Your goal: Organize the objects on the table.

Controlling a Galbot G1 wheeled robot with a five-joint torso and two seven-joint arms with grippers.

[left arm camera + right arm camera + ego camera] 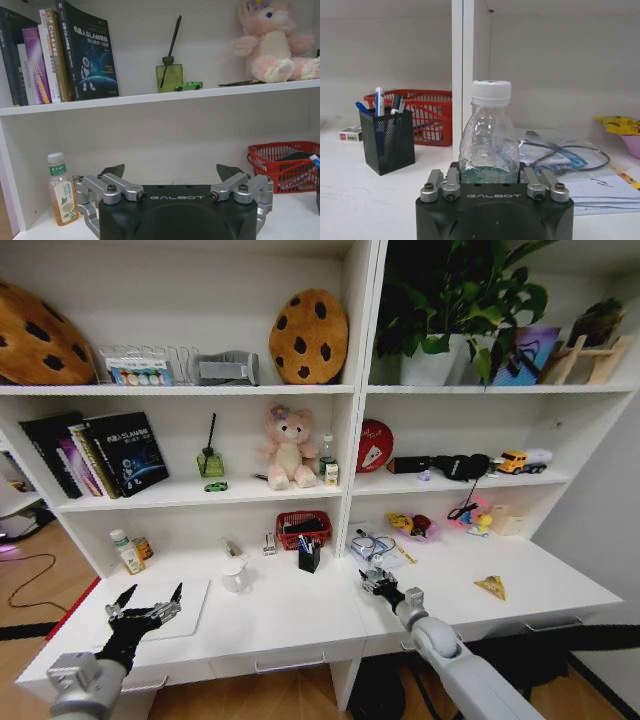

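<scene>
Clear bottle (488, 135), white cap, upright on table (300, 615) mid-front, clamped low between right gripper (488, 176) fingers. Low hold, light bottle: could tip or slip on lift. Pen cup (387, 140) and red basket (427, 117) far-left, cable clutter (565, 155) behind: snag risk. Left gripper (150, 602) spread wide, empty, over flat white board (190, 605).

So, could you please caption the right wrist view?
Right gripper shut on clear bottle, beside a mesh pen holder and red basket.

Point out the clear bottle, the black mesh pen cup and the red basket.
clear bottle (488, 145), right wrist view, its body.
black mesh pen cup (388, 142), right wrist view, front wall.
red basket (432, 125), right wrist view, front wall.
</scene>
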